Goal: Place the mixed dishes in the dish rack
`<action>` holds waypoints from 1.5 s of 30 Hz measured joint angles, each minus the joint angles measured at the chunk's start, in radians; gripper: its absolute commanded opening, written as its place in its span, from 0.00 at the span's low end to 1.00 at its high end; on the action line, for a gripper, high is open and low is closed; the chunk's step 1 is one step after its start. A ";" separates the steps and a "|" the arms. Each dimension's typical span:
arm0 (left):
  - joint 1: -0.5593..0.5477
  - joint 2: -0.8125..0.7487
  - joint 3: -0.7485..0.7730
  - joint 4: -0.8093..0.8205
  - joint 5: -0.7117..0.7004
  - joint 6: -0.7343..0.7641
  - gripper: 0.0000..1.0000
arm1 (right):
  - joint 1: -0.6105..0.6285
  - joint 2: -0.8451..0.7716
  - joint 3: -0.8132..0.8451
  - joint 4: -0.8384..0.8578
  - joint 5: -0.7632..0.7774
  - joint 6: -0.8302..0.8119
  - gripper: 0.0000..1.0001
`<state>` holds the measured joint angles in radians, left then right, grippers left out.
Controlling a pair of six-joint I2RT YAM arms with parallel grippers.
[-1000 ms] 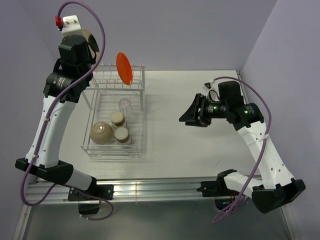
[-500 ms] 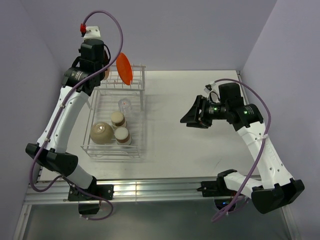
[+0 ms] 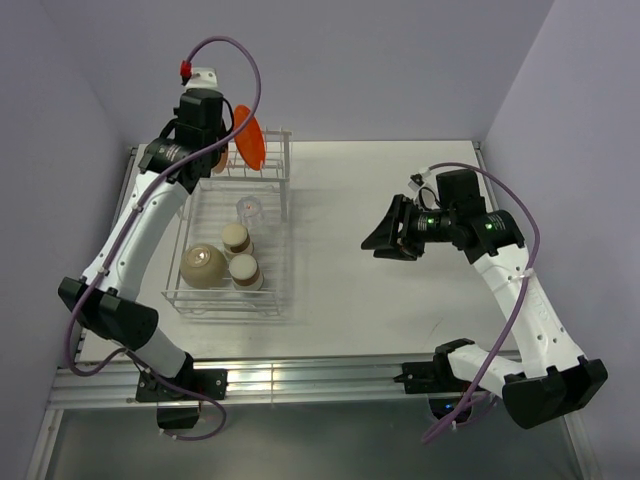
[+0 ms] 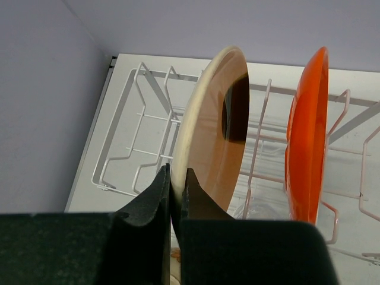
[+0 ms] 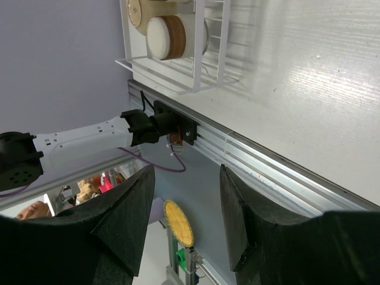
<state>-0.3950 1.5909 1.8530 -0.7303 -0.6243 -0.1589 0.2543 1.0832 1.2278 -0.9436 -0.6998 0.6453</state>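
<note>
My left gripper [image 4: 176, 178] is shut on the rim of the cream plate [image 4: 208, 130], which it holds on edge above the raised prong row of the white dish rack [image 4: 142, 119]. The orange-red plate [image 4: 309, 136] stands upright in the prongs just right of it. In the top view my left gripper [image 3: 215, 150] hangs over the rack's far end, beside the orange-red plate [image 3: 250, 137]. The basket [image 3: 283, 262] holds a white-beige bowl [image 3: 204, 265], two small cups [image 3: 236, 238] [image 3: 246, 270] and a clear glass [image 3: 249, 208]. My right gripper [image 3: 385, 238] stands open and empty.
The right wrist view faces the table's near edge: one cup [image 5: 172, 35] shows in the rack's corner [image 5: 196, 77], with the metal rail [image 5: 267, 166] below it. Purple walls close in the back and both sides.
My left arm has moved down and a little right, carrying the cream plate over the prong row next to the orange-red plate. The right arm has hardly moved.
</note>
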 measured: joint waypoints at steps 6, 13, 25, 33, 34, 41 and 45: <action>-0.001 0.047 0.020 -0.004 0.000 -0.002 0.13 | -0.002 -0.001 -0.010 0.001 0.000 0.000 0.55; -0.001 0.100 0.054 -0.017 0.001 -0.011 0.32 | -0.005 -0.006 -0.026 0.002 0.000 0.000 0.55; -0.001 0.097 0.041 -0.055 -0.006 -0.076 0.99 | -0.006 -0.022 -0.026 0.000 0.000 -0.004 0.55; -0.013 -0.001 0.013 -0.071 -0.009 -0.139 0.99 | -0.006 -0.033 -0.037 0.000 0.000 -0.011 0.55; -0.017 -0.027 0.012 -0.079 -0.009 -0.154 0.99 | -0.006 -0.034 -0.039 -0.002 0.000 -0.012 0.55; -0.052 -0.179 -0.016 -0.174 -0.037 -0.261 0.99 | -0.006 -0.043 -0.043 -0.008 0.004 -0.016 0.56; -0.076 -0.275 -0.138 -0.218 -0.018 -0.339 0.99 | -0.006 -0.055 -0.056 -0.010 0.012 -0.021 0.58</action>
<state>-0.4709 1.3155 1.7145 -0.9485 -0.6422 -0.4980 0.2478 1.0286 1.1721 -0.9531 -0.6876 0.6247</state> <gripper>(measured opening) 0.993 0.574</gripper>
